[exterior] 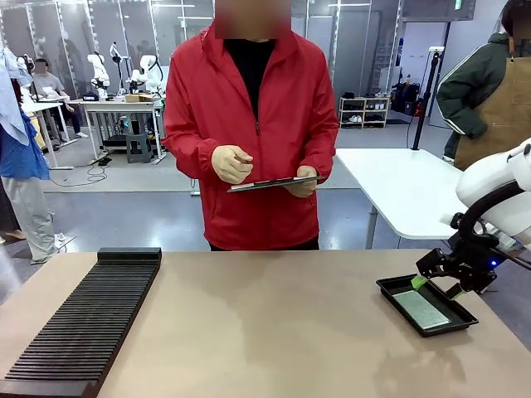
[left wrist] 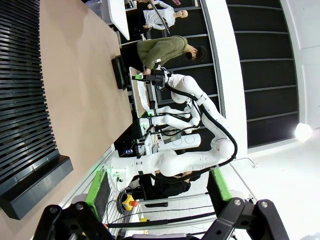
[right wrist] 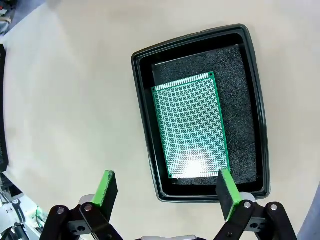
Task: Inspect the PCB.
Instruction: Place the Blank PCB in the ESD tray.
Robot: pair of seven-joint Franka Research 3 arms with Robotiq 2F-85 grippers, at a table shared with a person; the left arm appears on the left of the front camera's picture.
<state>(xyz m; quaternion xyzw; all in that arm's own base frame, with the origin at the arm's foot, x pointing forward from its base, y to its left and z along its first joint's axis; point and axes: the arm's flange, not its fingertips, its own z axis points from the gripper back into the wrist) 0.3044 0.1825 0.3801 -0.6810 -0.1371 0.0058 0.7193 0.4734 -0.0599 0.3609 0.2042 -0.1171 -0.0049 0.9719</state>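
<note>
pcb (right wrist: 190,125) lies flat, green perforated face up, on dark foam inside a shallow black tray (right wrist: 141,120). in the front view the tray (exterior: 390,290) sits on the beige worktop (exterior: 265,323) near its right edge, and the board (exterior: 421,308) looks paler there. a bright glare spot sits on the board's near end in the right wrist view.

right hand (right wrist: 167,192) hangs above the near end of the tray, jaws spread wide, nothing between them. one green pad (right wrist: 226,192) is over the tray's near rim, the other (right wrist: 105,187) over bare worktop beside the tray. cannot tell whether the pad touches the rim. front view shows the same hand (exterior: 434,282) tilted down over the tray's far right side, white arm entering from the right.

left hand (left wrist: 160,220) has its jaws wide apart and holds nothing; its black fingers (left wrist: 75,220) rise from the bottom edge of its wrist view.

black ribbed slotted rack (exterior: 83,327) lies on the left part of the worktop, well apart from the tray.

person in red jacket (exterior: 249,133) stands at the far side, holding a dark tablet (exterior: 274,183) in one hand (exterior: 303,184), the other hand (exterior: 231,163) curled just above it.
</note>
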